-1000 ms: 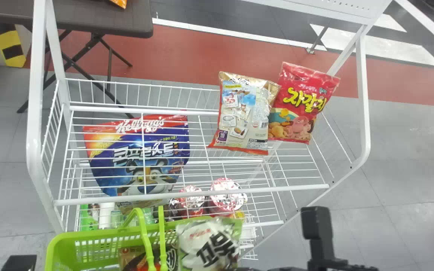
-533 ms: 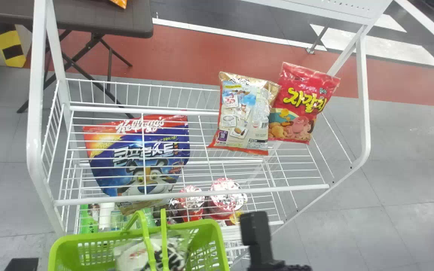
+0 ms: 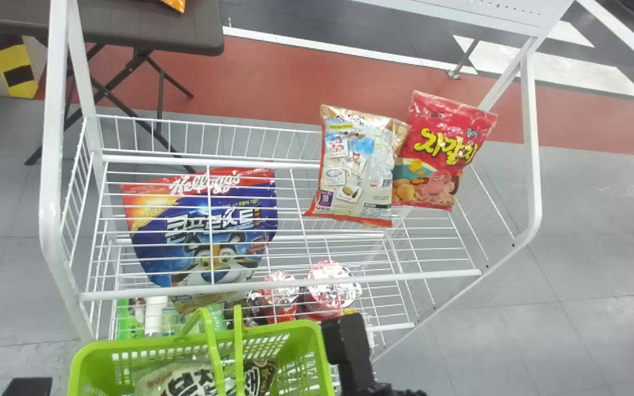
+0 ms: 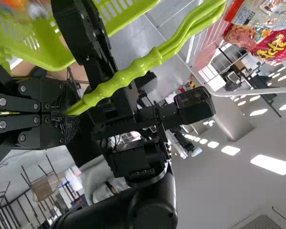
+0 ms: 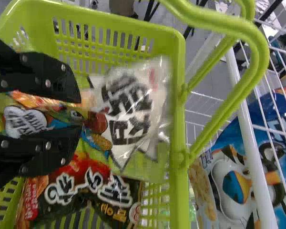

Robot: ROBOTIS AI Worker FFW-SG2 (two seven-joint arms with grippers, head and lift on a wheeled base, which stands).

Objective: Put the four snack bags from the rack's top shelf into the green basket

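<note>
The right gripper (image 3: 344, 349) is over the right side of the green basket (image 3: 323, 352); in the right wrist view the right gripper (image 5: 81, 113) is open, beside a white snack bag (image 5: 128, 107) lying aslant inside the basket. A black-red bag (image 5: 81, 195) is also in there. The left gripper's arm (image 3: 28, 386) stays at the bottom left; in the left wrist view the left gripper (image 4: 69, 113) is shut on the basket's handles (image 4: 133, 71). On the top shelf stand a beige bag (image 3: 355, 168) and a red bag (image 3: 441, 151), touching.
The white wire rack (image 3: 295, 285) stands just beyond the basket, its front bar close to the handles. A blue cereal bag (image 3: 207, 225) and red-and-white cups (image 3: 331, 286) show through the shelf wires. A dark table (image 3: 146, 27) is behind on the left.
The right arm has moved left to the basket, carrying the white bag over its rim. That bag now rests lower inside, let go. The two bags on the shelf have not moved.
</note>
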